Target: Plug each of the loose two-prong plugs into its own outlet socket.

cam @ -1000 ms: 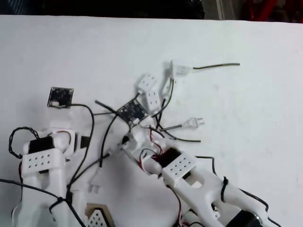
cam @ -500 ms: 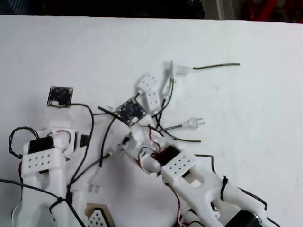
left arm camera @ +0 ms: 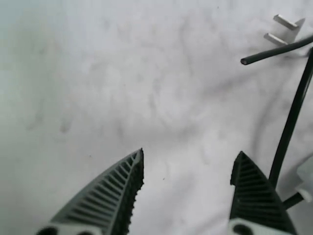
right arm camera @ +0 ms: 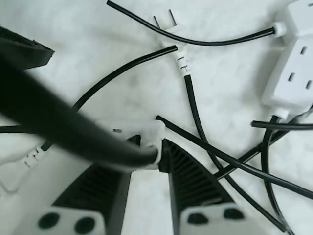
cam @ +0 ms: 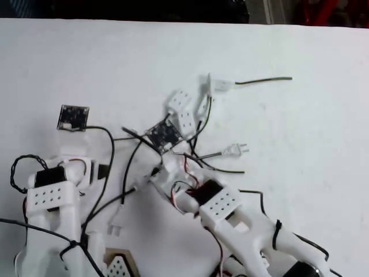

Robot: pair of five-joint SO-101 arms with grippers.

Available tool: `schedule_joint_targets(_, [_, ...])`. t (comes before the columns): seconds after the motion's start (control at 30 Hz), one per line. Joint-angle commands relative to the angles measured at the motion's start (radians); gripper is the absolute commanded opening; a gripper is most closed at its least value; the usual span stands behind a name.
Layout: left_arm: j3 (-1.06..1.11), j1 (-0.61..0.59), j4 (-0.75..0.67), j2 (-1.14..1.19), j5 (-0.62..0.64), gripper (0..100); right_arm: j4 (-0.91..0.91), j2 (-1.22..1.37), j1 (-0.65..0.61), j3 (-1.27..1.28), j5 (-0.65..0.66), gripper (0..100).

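Left gripper [left arm camera: 190,155]: released, with the jaws spread wide and nothing between them, above the white table [left arm camera: 122,73].
Prongs [left arm camera: 284,28]: two flat metal blades of a plug, lying on the table well apart from the jaws.
Black cable [left arm camera: 292,115]: passes just beside one fingertip.
Right gripper [right arm camera: 151,147]: clenched on a white plug [right arm camera: 139,131] at the fingertips. The plug's thick black cord crosses in front of one finger.
Second plug [right arm camera: 166,24]: loose on the table ahead of the fingertips, prongs free, among crossing cords.
Outlet socket [right arm camera: 293,63]: white block off to one side of the gripper, paired slots facing up.
Socket blocks [cam: 182,111]: two white blocks touching each other near the table's middle, just beyond the right arm's tip.
Third socket piece [cam: 218,85]: just past the blocks — a cord trails away from it.
Loose plug [cam: 235,150]: on the table near the blocks, touching none.
Stray plug [cam: 115,226]: on the table between the two arms, near the left arm [cam: 52,202].
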Motion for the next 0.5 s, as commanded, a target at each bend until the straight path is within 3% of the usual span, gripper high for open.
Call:
schedule_joint_targets(0.0, [0.000,-0.007,-0.018,-0.025,0.008,29,-0.064,-0.038,-0.002,0.031,-0.008,1.7])
schedule_joint_targets(0.17, [0.000,-0.007,-0.018,-0.025,0.008,29,-0.173,0.019,-0.002,0.084,-0.008,1.7])
schedule_joint_targets(0.47, [0.000,-0.007,-0.018,-0.025,0.008,29,-0.154,0.051,-0.002,0.063,-0.008,1.7])
